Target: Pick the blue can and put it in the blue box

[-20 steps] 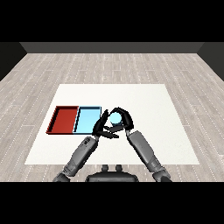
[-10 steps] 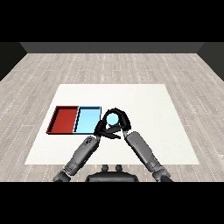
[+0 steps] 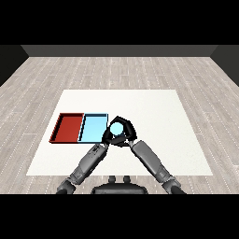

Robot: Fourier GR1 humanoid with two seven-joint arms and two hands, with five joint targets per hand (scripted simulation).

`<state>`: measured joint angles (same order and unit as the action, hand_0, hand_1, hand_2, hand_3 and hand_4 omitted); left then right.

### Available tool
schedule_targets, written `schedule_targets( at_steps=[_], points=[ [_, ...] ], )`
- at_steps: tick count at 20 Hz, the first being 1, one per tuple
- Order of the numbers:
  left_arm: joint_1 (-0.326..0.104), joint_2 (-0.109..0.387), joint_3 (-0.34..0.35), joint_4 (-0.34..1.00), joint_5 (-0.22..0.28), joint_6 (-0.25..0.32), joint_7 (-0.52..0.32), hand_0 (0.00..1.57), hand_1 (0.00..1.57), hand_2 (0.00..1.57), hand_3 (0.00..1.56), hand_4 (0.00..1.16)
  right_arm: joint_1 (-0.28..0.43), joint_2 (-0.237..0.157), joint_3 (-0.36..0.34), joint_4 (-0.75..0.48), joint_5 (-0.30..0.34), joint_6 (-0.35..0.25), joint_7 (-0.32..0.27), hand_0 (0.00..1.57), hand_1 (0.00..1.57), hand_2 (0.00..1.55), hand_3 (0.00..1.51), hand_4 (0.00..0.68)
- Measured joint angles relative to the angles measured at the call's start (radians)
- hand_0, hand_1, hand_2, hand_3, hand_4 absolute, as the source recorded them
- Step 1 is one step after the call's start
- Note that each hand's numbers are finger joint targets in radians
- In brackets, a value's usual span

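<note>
While the right hand (image 3: pixel 127 132) curls round the blue can (image 3: pixel 117 128), that can sits just right of the blue tray (image 3: pixel 93 128), near its right rim. It looks like the carry step: next, a short move left over the rim, then release. Left hand (image 3: pixel 108 138) crowds in beside the can, fingers hard to read. Red tray (image 3: pixel 69 127) lies further left, out of the way.

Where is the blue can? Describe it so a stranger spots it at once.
On the white table lie a red tray and a light blue tray. Just right of the blue tray, the right hand curls round the blue can, the only round pale-blue thing.
</note>
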<state>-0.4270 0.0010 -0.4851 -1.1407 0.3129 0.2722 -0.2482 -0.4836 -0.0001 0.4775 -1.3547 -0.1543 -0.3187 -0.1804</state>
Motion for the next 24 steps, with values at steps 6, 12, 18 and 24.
schedule_targets(
  at_steps=[6,12,18,24],
  points=[
    [-0.017,0.017,-0.017,0.015,-0.037,0.064,0.056,0.0,0.0,0.0,0.0,0.0,-0.02,-0.007,0.027,0.03,-0.043,-0.015,-0.026,1.49,1.49,1.46,1.41,0.57],
    [-0.081,0.033,-0.047,0.058,-0.086,0.127,0.069,0.89,0.89,0.97,0.86,0.65,-0.038,-0.024,0.022,0.051,-0.054,-0.018,-0.042,1.49,1.49,1.46,1.4,0.558],
    [-0.085,0.031,-0.077,0.074,-0.02,0.193,0.033,0.63,0.63,0.68,0.36,0.65,-0.062,-0.027,0.022,0.044,-0.076,-0.021,-0.03,1.48,1.48,1.45,1.4,0.592],
    [-0.065,0.02,-0.067,0.073,0.003,0.211,0.013,1.57,1.57,1.49,1.26,0.64,-0.041,-0.024,0.03,0.03,-0.073,-0.028,-0.037,1.46,1.46,1.45,1.41,0.548]
  ],
)
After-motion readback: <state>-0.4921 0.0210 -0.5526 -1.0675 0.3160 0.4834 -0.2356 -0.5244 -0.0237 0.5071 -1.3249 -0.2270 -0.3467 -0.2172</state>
